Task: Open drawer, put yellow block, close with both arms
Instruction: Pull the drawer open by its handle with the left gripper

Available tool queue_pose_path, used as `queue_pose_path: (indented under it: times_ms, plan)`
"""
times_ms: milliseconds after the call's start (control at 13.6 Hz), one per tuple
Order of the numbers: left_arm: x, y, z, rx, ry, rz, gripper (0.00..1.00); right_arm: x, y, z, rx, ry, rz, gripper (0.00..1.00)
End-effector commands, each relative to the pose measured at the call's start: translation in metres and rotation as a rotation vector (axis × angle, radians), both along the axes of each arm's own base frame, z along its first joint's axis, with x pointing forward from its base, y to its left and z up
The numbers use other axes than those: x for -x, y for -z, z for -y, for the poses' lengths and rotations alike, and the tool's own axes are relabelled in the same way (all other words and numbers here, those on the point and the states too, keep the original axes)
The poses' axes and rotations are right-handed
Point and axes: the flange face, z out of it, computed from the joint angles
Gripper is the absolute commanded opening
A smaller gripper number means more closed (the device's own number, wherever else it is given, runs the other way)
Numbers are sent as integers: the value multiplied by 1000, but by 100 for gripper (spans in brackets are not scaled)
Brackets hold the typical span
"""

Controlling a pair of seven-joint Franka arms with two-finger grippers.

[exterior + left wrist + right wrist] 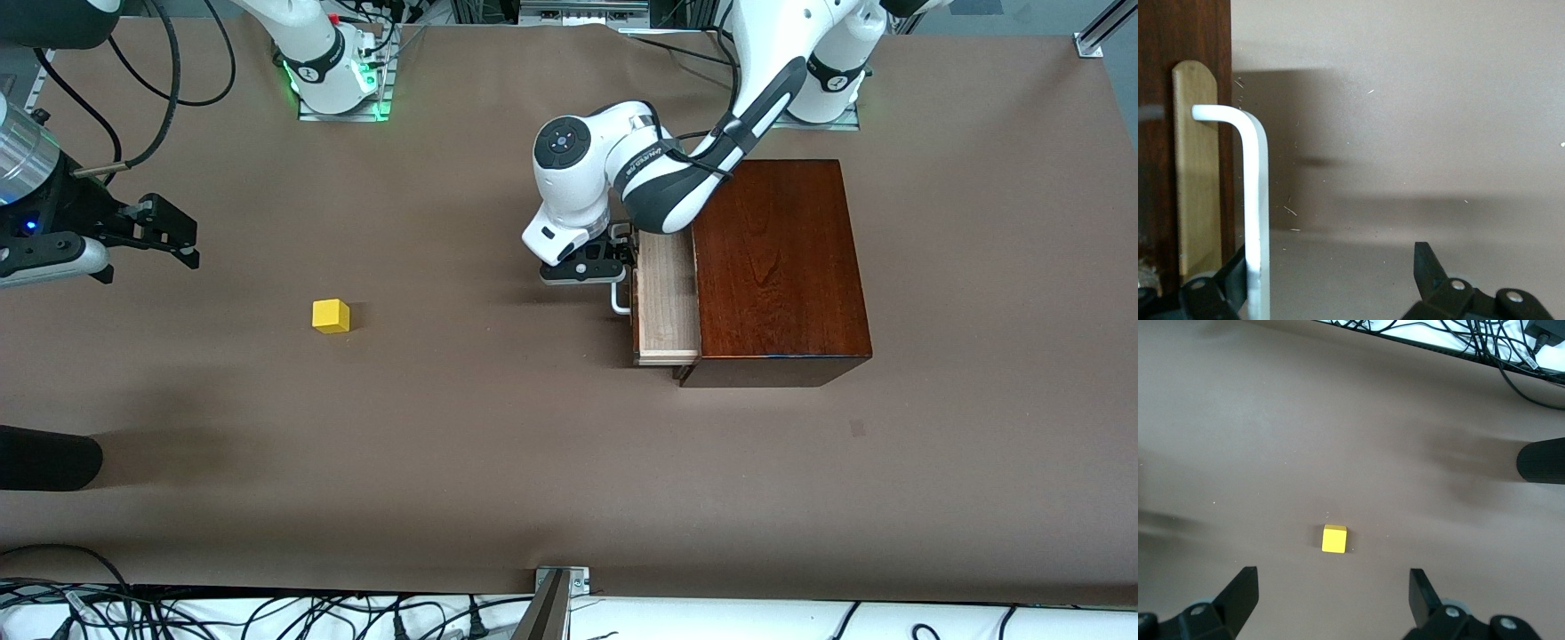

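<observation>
At centre right of the front frame, the drawer (665,298) stood partly pulled out of the mahogany box (778,267), its white bar handle (1253,200) between the wide-spread fingers of the left hand (594,265), not clamped. The yellow block (331,316) lay at centre left on the brown surface (498,444), well apart from the drawer. At the frame's left edge the right hand (169,233) hung wide and empty over that surface. Opening looked to be the step underway; next, the right hand would need to descend onto the block.
</observation>
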Motion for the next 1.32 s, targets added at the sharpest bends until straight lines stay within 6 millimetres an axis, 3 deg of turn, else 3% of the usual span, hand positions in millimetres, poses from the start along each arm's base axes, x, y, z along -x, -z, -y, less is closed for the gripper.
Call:
queue_pose_path:
  times_ms: [0, 294, 515, 589, 736, 883, 1104, 1251]
  plan:
    - [9, -8, 32, 59, 2, 21, 100, 0, -3, -1, 2, 0, 10, 100]
    - [2, -53, 31, 71, 5, 68, 100, -11, 8, -3, -5, 1, 31, 100]
    - [-2, -106, 9, 14, 6, 97, 100, -11, 12, -6, -3, -2, 19, 100]
    - [-7, -127, -7, -13, 11, 101, 100, -10, 10, -5, -4, 0, 21, 100]
    - [-18, -169, -42, -68, 53, 108, 100, -11, 14, -4, 0, -14, 11, 100]
    - [-40, -206, -90, -76, 79, 89, 100, -7, 29, -6, 9, -22, -57, 100]
    - [-71, -257, -178, 12, 84, 11, 100, -16, 104, -8, 40, -4, -264, 100]
    - [-88, -280, -237, 65, 130, -8, 100, -18, 121, -17, 39, -18, -286, 100]
